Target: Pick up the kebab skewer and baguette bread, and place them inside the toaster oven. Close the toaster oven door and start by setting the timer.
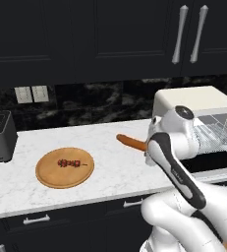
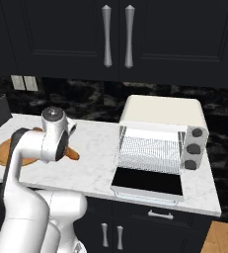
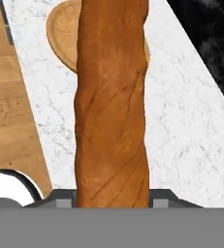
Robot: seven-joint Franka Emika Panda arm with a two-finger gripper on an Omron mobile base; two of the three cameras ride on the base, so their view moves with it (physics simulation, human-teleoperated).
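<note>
Baguette bread (image 3: 111, 106) gripped in the hand (image 3: 112, 201) above the counter (image 1: 115, 167), kebab skewer (image 1: 69, 163) on wooden board (image 1: 51, 177), toaster oven door (image 2: 147, 183) open

Both base views look forward and down, sharing the marble counter (image 1: 110, 167); the hand view looks close along the baguette bread (image 3: 111, 106).

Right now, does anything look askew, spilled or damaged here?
Nothing stands out. The baguette bread sits in the fingers, the kebab skewer lies on the wooden board, and the toaster oven door hangs open.
</note>
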